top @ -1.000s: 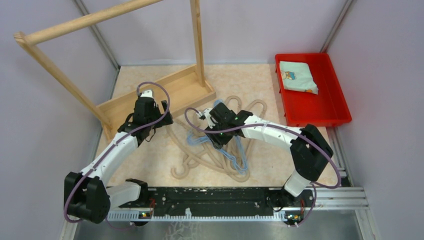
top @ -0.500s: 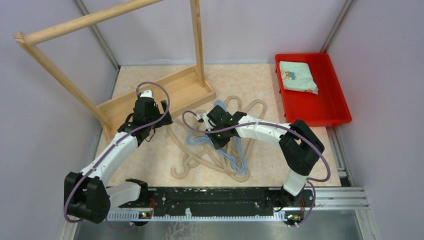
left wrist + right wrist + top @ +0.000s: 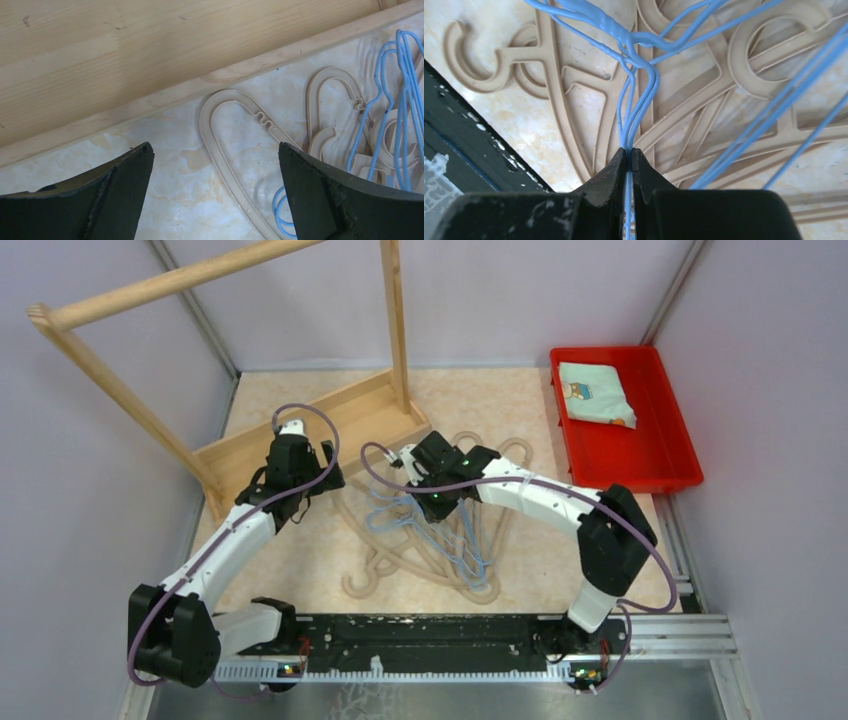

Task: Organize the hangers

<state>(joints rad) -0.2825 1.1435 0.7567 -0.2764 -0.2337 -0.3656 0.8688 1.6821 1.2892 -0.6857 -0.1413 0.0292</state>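
Blue wire hangers [image 3: 640,95] pinched in closed right claw [image 3: 629,152] | left claw [image 3: 212,147] wide, empty, over beige hangers [image 3: 265,122]

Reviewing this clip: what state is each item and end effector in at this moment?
blue wire hangers: bunched, pinched by the right end effector.
beige hangers: piled flat on the table.
right end effector: shut on blue wire hangers.
left end effector: open, holding nothing.
wooden rack: upright, visible rail bare.
folded cloth: inside the red tray.
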